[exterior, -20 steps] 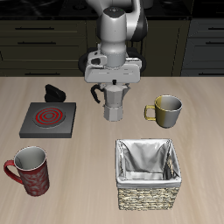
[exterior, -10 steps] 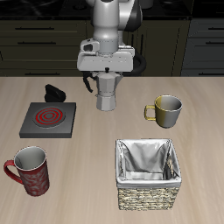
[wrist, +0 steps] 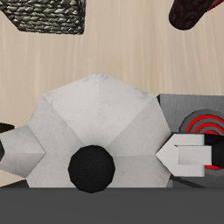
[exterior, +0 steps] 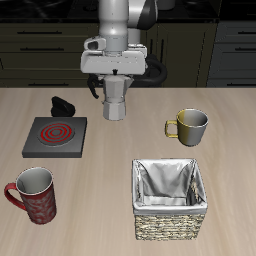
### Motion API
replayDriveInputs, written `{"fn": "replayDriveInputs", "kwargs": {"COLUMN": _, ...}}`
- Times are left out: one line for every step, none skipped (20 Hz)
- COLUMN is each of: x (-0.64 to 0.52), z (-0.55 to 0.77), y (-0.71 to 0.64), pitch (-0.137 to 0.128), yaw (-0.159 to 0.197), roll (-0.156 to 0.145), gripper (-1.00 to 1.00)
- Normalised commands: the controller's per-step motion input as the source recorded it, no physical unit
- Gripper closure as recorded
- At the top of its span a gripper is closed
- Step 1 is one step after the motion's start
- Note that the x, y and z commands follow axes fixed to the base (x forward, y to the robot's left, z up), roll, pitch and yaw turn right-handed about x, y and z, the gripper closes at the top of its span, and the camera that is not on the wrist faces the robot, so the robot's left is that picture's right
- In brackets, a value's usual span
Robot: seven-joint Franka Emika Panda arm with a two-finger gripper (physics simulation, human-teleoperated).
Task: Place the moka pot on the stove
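Note:
The moka pot (exterior: 113, 100) hangs above the table, its silver faceted body upright and its dark handle turned toward the stove side. My gripper (exterior: 114, 78) is shut on its top, with the arm rising straight above it. The stove (exterior: 56, 136), a flat dark square with red spiral rings, lies on the table nearer the front edge and off to the side of the pot. In the wrist view the moka pot (wrist: 94, 127) fills the frame from above, with its black knob (wrist: 93, 168) showing and the stove (wrist: 206, 125) just beyond its handle.
A small black object (exterior: 63, 105) lies just behind the stove. An olive mug with a yellow handle (exterior: 189, 124) stands on the pot's other side. A woven basket (exterior: 169, 199) and a red mug (exterior: 33, 193) sit near the front edge.
The gripper has carried the moka pot up off the table and sideways toward the stove, also a little farther back. Nothing else has moved.

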Motion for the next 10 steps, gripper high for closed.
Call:
{"fn": "replayDriveInputs", "kwargs": {"x": 0.06, "z": 0.33, "y": -0.68, "pitch": 0.042, "yaw": -0.077, "roll": 0.095, "gripper": 1.00}}
{"fn": "replayDriveInputs", "kwargs": {"x": 0.00, "z": 0.00, "y": 0.00, "pitch": 0.000, "yaw": 0.000, "roll": 0.000, "gripper": 1.00}}
{"fn": "replayDriveInputs", "kwargs": {"x": 0.03, "z": 0.06, "y": -0.03, "pitch": 0.009, "yaw": 0.001, "roll": 0.014, "gripper": 1.00}}
{"fn": "replayDriveInputs", "kwargs": {"x": -0.07, "z": 0.27, "y": -0.41, "pitch": -0.044, "yaw": -0.072, "roll": 0.024, "gripper": 1.00}}
{"fn": "replayDriveInputs", "kwargs": {"x": -0.01, "z": 0.15, "y": -0.23, "pitch": -0.030, "yaw": 0.028, "roll": 0.042, "gripper": 1.00}}
{"fn": "replayDriveInputs", "kwargs": {"x": 0.01, "z": 0.13, "y": -0.34, "pitch": 0.011, "yaw": -0.014, "roll": 0.039, "gripper": 1.00}}
{"fn": "replayDriveInputs", "kwargs": {"x": 0.01, "z": 0.11, "y": -0.30, "pitch": 0.041, "yaw": -0.074, "roll": 0.075, "gripper": 1.00}}
{"fn": "replayDriveInputs", "kwargs": {"x": -0.02, "z": 0.13, "y": -0.37, "pitch": -0.008, "yaw": 0.078, "roll": 0.067, "gripper": 1.00}}
{"fn": "replayDriveInputs", "kwargs": {"x": -0.03, "z": 0.08, "y": -0.51, "pitch": 0.008, "yaw": -0.081, "roll": -0.085, "gripper": 1.00}}
{"fn": "replayDriveInputs", "kwargs": {"x": 0.01, "z": 0.05, "y": -0.26, "pitch": 0.044, "yaw": -0.097, "roll": 0.027, "gripper": 1.00}}
